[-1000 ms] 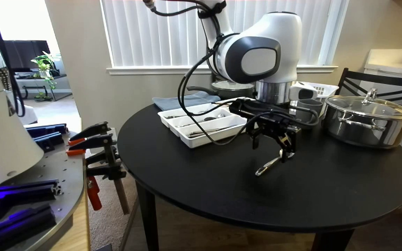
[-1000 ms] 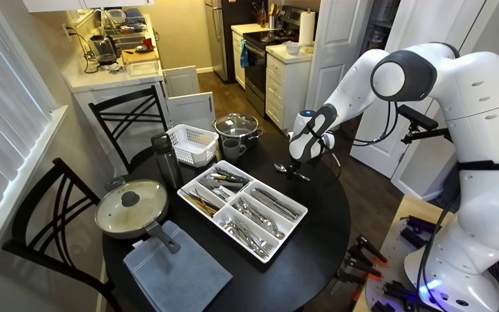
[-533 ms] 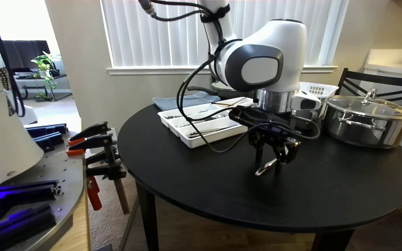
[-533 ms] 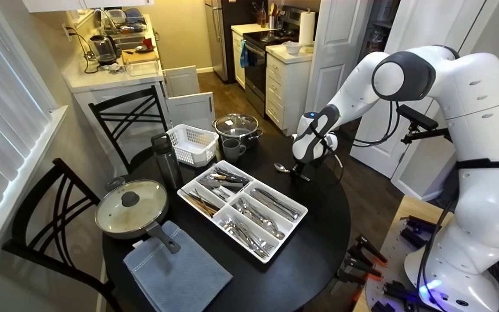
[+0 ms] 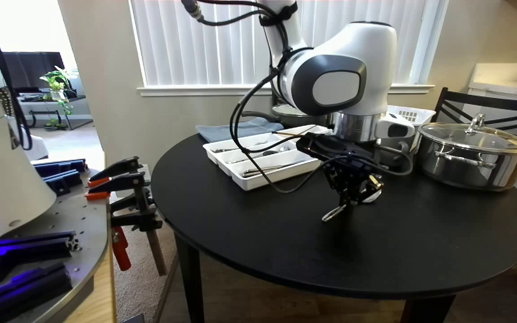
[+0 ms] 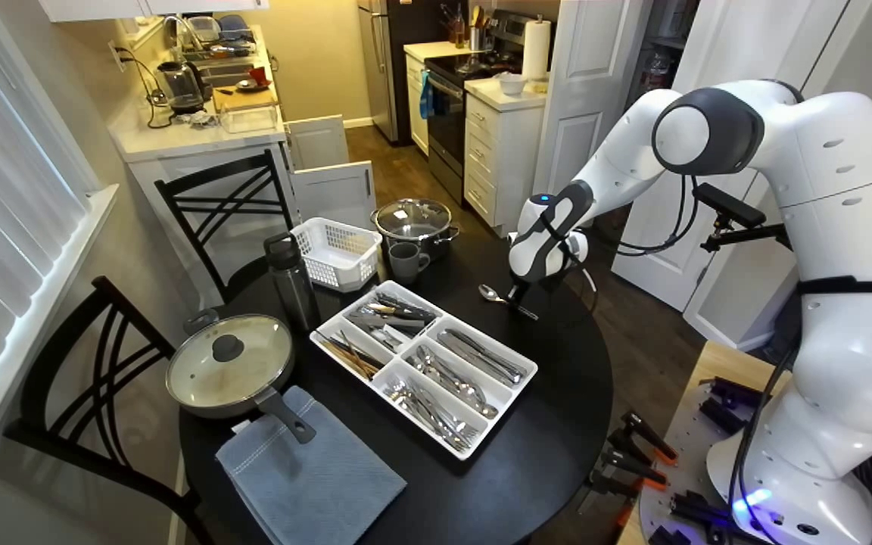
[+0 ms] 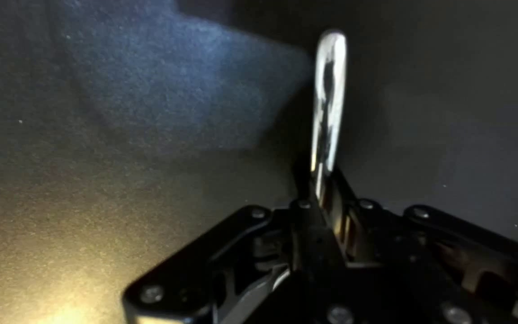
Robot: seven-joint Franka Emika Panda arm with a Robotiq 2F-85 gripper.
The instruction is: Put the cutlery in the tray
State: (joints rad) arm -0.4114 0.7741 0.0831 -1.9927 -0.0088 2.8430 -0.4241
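A shiny silver spoon (image 6: 488,292) lies on the black round table, away from the tray. My gripper (image 5: 349,202) points down over it with the fingers drawn together around the handle. In the wrist view the spoon's handle (image 7: 329,94) sticks out from between the jaws; its bowl is hidden there. Whether the spoon touches the table I cannot tell. The white divided tray (image 6: 398,407) stands toward the table's middle. Its compartments hold knives (image 6: 481,356), spoons (image 6: 451,382), forks (image 6: 428,412) and other utensils.
Beyond the tray stand a grey mug (image 6: 406,263), a white slatted basket (image 6: 341,265), a steel pot (image 5: 469,161) and a dark bottle (image 6: 296,291). A lidded pan (image 6: 232,363) and a folded blue cloth (image 6: 322,469) occupy the opposite side.
The gripper has come down onto the spoon and its jaws have closed from wide apart onto the handle. The handle's end has turned slightly. The tray has not moved.
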